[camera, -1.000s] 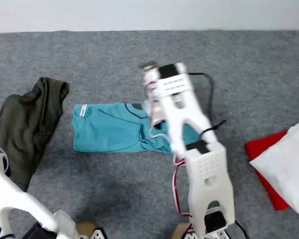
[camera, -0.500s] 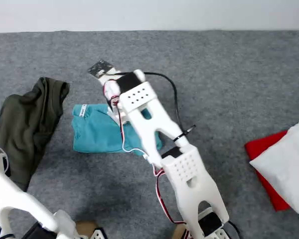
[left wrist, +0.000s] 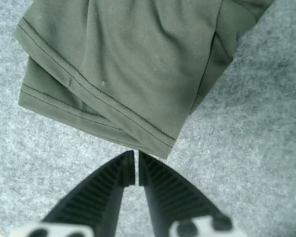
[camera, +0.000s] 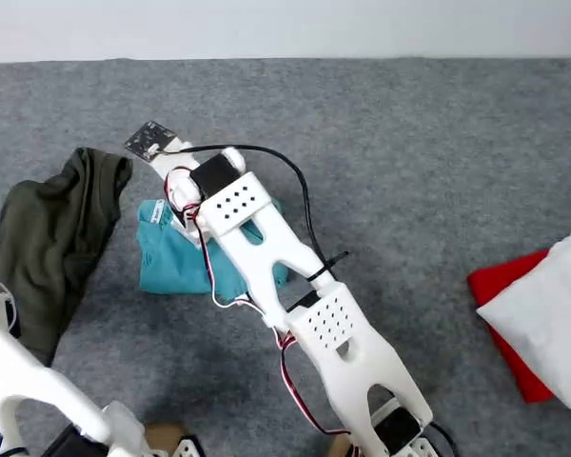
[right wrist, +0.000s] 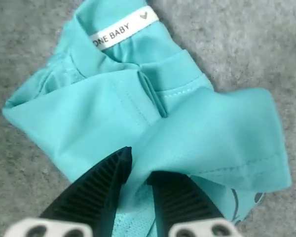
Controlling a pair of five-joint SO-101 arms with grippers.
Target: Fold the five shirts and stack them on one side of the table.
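A teal shirt (camera: 171, 259) lies left of the table's middle, one end doubled over onto the rest. My right gripper (right wrist: 140, 168) is shut on a fold of the teal shirt (right wrist: 89, 113), close to the collar with its white label. In the high view the right arm (camera: 266, 257) stretches from the front edge over this shirt. A crumpled olive shirt (camera: 52, 233) lies at the far left. My left gripper (left wrist: 136, 160) is shut with nothing in it, its tips just off the hem of the olive shirt (left wrist: 128, 64).
At the right edge a folded white shirt (camera: 542, 314) rests on a red one (camera: 500, 286). The left arm's white links (camera: 19, 376) stand at the front left corner. Grey cloth (camera: 438, 162) covers the table.
My right arm has swung to the left, dragging the teal shirt's right end over onto its left part. The shirt now looks about half as long. The left arm has kept still.
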